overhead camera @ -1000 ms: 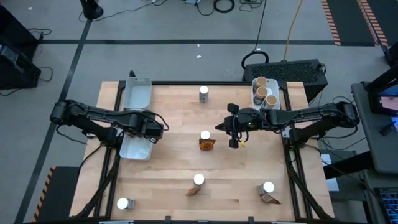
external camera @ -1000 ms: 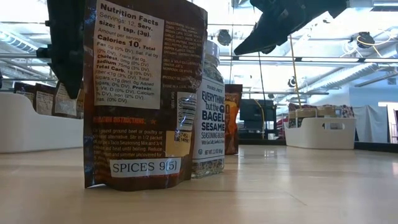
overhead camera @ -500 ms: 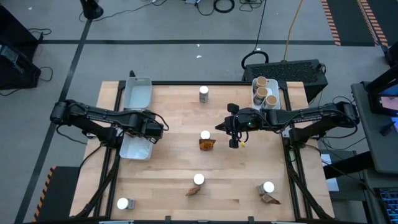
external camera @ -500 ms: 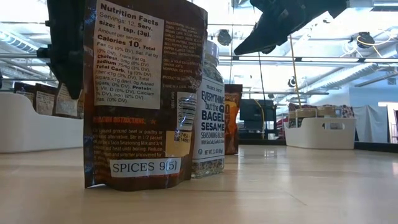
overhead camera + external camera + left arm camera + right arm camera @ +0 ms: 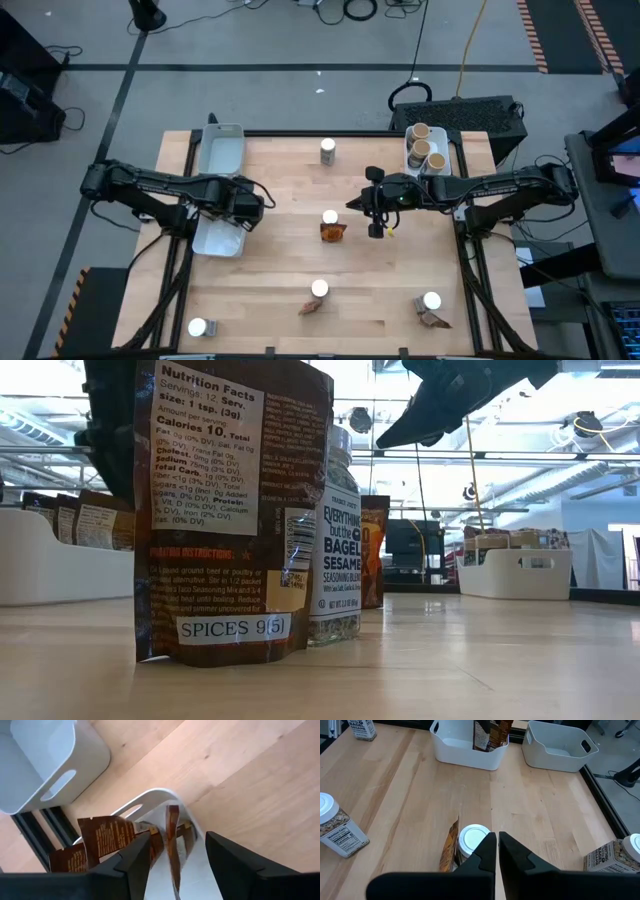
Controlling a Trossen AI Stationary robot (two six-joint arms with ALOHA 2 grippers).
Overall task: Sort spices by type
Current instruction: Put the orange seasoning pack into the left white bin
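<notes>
With its fingers parted over the white plastic tray point(image 5: 197, 865) at the worktop's nine o'clock edge, the left end effector point(image 5: 177, 857) should lift straight up so the brown crinkled packets point(image 5: 107, 837) stay standing inside; the right end effector point(image 5: 497, 851) waits clenched at centre

left fingers point(image 5: 175, 865) apart, right fingers point(image 5: 496, 851) together

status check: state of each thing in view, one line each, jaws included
Left gripper: jaws open, above packet tray.
Right gripper: jaws shut, empty, above centre jar.
Packets in tray: upright, released.
Packet tray: holds packets.
Far left tray: empty.
Right tray: holds three tan-topped jars.
Centre white-lidded jar: upright, packet beside it.
</notes>
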